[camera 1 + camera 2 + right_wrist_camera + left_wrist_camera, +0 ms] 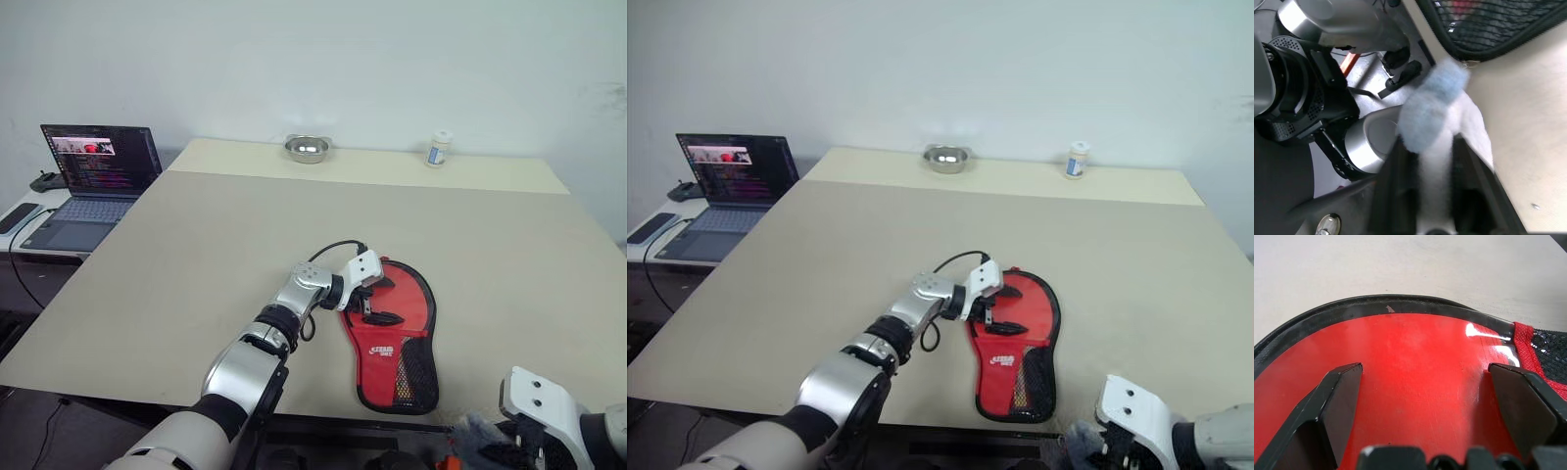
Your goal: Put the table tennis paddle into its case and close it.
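Case (397, 338) lies flat on the beige table (196, 255), near its front edge: paddle-shaped, red side up, black rim, white logo, black mesh pocket at the narrow end. Whether the paddle is inside cannot be told. Steel bowl (307, 148) at the table's far edge; contents not discernible; small white bottle (440, 148) well apart from it. Left gripper (370, 304) spread wide, fingers (1334, 406) over the case's red round part. Right gripper (1432, 166) off the front edge, narrowly parted, a fuzzy white-and-blue tuft (1432, 110) between its fingers.
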Motion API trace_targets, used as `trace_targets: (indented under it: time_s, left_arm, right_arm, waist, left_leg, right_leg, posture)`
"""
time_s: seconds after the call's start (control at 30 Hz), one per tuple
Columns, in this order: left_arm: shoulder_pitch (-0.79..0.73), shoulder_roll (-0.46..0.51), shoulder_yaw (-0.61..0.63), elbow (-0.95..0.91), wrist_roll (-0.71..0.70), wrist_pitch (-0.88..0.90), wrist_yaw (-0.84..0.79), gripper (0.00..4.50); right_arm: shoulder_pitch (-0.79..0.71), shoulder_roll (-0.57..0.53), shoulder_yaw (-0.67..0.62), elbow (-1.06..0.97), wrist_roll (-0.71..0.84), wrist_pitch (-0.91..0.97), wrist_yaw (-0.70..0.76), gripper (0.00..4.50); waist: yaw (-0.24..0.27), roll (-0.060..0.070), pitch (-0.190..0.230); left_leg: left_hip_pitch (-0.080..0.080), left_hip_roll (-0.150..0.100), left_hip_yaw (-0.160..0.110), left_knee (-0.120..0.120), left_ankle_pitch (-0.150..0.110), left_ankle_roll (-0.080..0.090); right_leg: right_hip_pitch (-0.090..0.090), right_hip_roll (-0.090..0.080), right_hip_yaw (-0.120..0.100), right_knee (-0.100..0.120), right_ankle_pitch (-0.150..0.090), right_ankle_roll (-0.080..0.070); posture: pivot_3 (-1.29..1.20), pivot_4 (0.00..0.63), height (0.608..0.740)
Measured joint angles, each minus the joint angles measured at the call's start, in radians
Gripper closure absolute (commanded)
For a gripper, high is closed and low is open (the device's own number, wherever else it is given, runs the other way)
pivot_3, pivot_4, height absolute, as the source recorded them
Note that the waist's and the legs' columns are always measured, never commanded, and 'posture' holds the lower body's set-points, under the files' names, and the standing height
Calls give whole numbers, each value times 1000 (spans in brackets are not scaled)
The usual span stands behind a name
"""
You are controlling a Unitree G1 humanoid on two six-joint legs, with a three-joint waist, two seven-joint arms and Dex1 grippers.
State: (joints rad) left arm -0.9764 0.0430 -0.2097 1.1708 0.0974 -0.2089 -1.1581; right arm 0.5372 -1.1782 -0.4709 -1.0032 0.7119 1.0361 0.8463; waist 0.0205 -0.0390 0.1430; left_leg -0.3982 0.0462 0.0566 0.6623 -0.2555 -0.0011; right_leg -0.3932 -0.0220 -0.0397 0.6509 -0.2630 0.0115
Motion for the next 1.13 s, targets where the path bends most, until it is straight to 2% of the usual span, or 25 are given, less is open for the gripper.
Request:
trace_targets:
  time_s: [0.17, 0.23, 0.37, 0.5, 0.63, 0.73, 0.8, 0.9, 1.13]
  left_arm:
    - [1, -3, 0, 0, 0, 0, 10, 0]
    - [1, -3, 0, -1, 1, 0, 12, 0]
    - [7, -2, 0, -29, -1, 0, 3, 0]
    - [44, 51, 0, -150, -18, 18, -65, 0]
    - [162, 175, 43, -521, -99, 163, -98, 0]
    - [312, 266, 95, -863, -177, 364, -69, 0]
    - [410, 320, 107, -1010, -198, 462, -37, 0]
    - [496, 372, 116, -1073, -207, 551, 14, 0]
    - [494, 428, 111, -1075, -216, 572, 38, 0]
  right_arm:
    - [-66, -2, -148, 31, 74, 57, 81, 885]
    - [-138, -8, -182, 71, 102, 70, 98, 244]
    - [-341, 7, -140, 208, 95, 30, 48, 244]
    - [-524, 124, 48, 369, -7, -105, -47, 244]
    - [-705, 333, 293, 596, -171, -322, -101, 244]
    - [-793, 458, 388, 783, -229, -443, -82, 244]
    - [-822, 474, 413, 866, -250, -492, -48, 244]
    - [-838, 469, 408, 917, -249, -527, 4, 244]
    - [-826, 422, 343, 915, -238, -527, 59, 244]
  waist:
    - [1, 0, 0]
    - [1, 0, 0]
    - [0, 0, 1]
    - [-6, 0, 6]
    - [-26, 7, 12]
    - [-33, 15, 16]
    - [-24, 19, 19]
    - [-8, 20, 19]
    - [-3, 20, 20]
  left_leg:
    - [1, 0, -2, 0, 0, 0]
    - [1, 0, -2, 0, 0, 0]
    - [1, -1, -2, 0, 0, 0]
    - [-4, 0, -1, -2, 0, 0]
    - [-12, 1, 1, 0, 0, 0]
    - [-12, 0, 2, 0, 1, -1]
    - [-12, 0, 2, -1, 1, -1]
    - [-12, -1, 1, 2, 1, -1]
    - [-7, -2, 3, 3, 1, 0]
  right_leg:
    - [3, 0, -1, -3, 0, 0]
    - [3, 0, -1, -4, 0, 0]
    - [4, -1, 1, -4, 0, 0]
    - [-2, -1, 2, -4, 1, 0]
    - [-15, 3, 6, 3, 2, -4]
    - [-17, 2, 8, 10, 0, -5]
    - [-18, 2, 7, 11, 0, -5]
    - [-17, 1, 5, 12, 0, -5]
    - [-13, 0, 7, 13, -1, -2]
  posture:
    - [0, 150, 740]
    - [0, 150, 740]
    - [0, 150, 740]
    - [0, 150, 740]
    - [0, 150, 740]
    - [0, 150, 740]
    - [0, 150, 740]
    - [0, 150, 740]
    - [0, 150, 740]
